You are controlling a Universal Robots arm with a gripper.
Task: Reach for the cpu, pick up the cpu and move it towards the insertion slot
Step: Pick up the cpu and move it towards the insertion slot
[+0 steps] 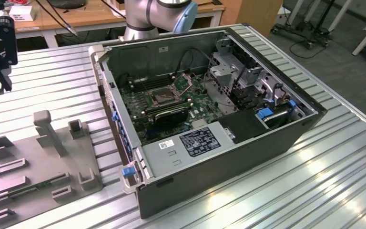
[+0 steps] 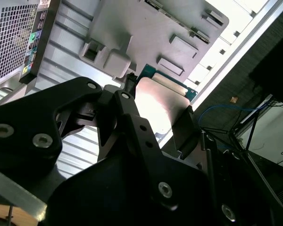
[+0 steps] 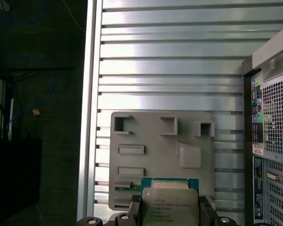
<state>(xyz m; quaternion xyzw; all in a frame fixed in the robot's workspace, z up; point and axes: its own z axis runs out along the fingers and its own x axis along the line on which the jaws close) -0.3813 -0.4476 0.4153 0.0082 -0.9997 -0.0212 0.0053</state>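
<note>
Claw (image 3: 170, 211) grips the cpu (image 3: 170, 197) between its fingers, over the grey fixture plate (image 3: 155, 141).

cpu (image 3: 170, 205): silvery square face, green rim, held at two opposite edges by gripper (image 3: 170, 211); insertion slot (image 1: 159, 98): dark square, silvery frame, on board (image 1: 199, 102) inside open case (image 1: 234, 157)

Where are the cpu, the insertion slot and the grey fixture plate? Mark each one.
the cpu (image 3: 170, 207): first wrist view, on its silvery face.
the insertion slot (image 1: 160, 97): exterior view, on its dark centre.
the grey fixture plate (image 1: 42, 166): exterior view, on a bare flat part.
</note>
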